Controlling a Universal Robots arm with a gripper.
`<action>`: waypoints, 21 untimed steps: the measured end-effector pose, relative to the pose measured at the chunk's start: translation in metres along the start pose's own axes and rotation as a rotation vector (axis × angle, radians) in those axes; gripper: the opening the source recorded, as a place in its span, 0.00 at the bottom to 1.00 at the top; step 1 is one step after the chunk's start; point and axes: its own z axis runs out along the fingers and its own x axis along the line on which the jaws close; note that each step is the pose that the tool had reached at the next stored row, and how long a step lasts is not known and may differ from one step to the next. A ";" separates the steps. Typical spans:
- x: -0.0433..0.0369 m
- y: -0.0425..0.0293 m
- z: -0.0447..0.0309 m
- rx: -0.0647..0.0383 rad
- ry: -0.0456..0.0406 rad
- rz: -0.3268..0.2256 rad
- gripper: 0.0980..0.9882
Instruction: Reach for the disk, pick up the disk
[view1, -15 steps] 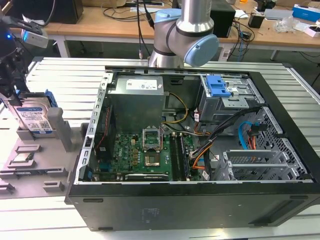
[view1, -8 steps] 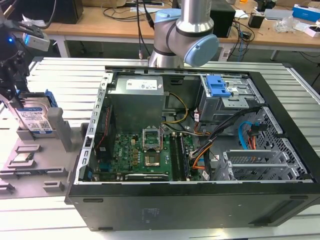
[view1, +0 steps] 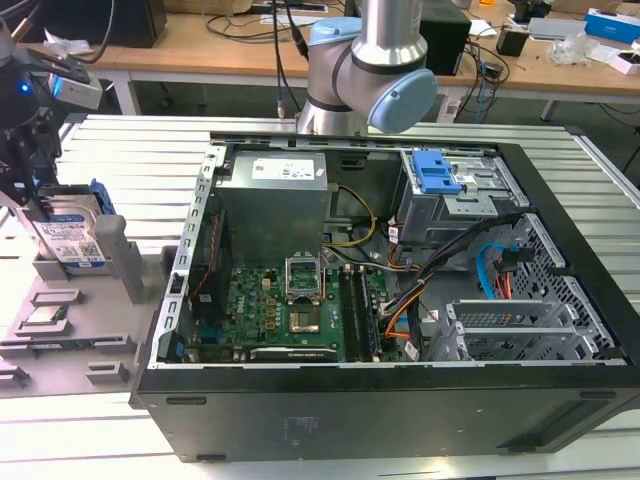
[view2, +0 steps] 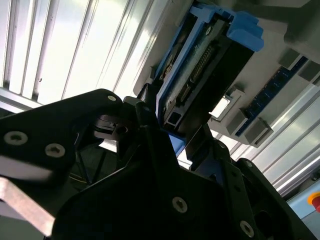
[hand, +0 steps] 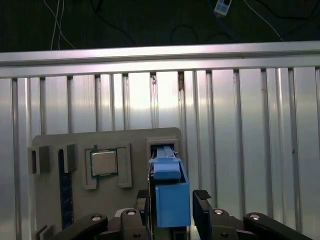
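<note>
Two black fingers (hand: 202, 212) of the gripper (hand: 171, 196) stand one on each side of the disk (hand: 170, 202). They are set narrowly apart. In the first wrist view a thin gap shows between one finger and the disk's blue rail (hand: 172, 175), so the jaws flank it without clamping it. The disk stands on edge in a slot of the grey holder (hand: 125, 141), and in the second wrist view its connector end (view2: 197, 67) sits between the fingers. On the same holder a square silver chip (hand: 104, 162) lies flat in its own recess, near the disk but apart from it, at about seven o'clock from the disk in the exterior view. A blue memory stick (hand: 62, 192) lies beyond the chip. The holder rests on a ribbed metal table (hand: 250, 150). In the exterior view, disk and holder sit on the exterior view's left, at nine o'clock from the open case (view1: 400, 410). Inside the case a green board (view1: 265, 300) lies at about eight o'clock and a blue latch (view1: 437, 172) at one o'clock. The arm (view1: 385, 60) rises at twelve o'clock behind the case.
</note>
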 end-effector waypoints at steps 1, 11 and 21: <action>0.0000 0.0000 0.0005 0.000 0.0000 0.000 0.43; -0.0001 -0.0003 0.0068 0.000 0.0002 -0.001 0.43; -0.0001 -0.0003 0.0068 0.000 0.0005 -0.001 0.30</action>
